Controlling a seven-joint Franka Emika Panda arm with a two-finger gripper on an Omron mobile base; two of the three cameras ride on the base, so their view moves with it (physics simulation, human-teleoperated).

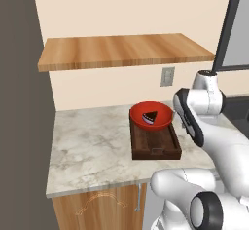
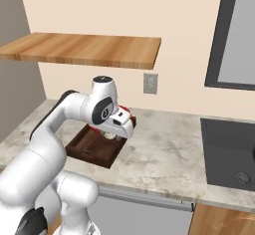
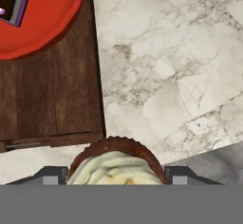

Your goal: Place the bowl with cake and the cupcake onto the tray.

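Note:
The red bowl (image 1: 163,113) with the dark cake wedge (image 1: 151,116) sits on the far end of the dark wooden tray (image 1: 155,148). My gripper (image 3: 115,175) is shut on the cupcake (image 3: 116,163), whose cream top and brown wrapper sit between the two fingertips (image 3: 52,175). In the right base view the gripper (image 2: 110,133) hangs just above the tray (image 2: 94,152), near its right rim, with the cupcake (image 2: 108,135) under the hand. The hand view has the tray (image 3: 52,99) and bowl (image 3: 42,19) on its left, with bare marble under the rest.
The marble counter (image 1: 92,146) ends at a front edge close to the tray. A wooden wall shelf (image 1: 124,51) hangs above, with an outlet (image 1: 167,76) below it. A dark sink (image 2: 229,152) is set into the counter to the right.

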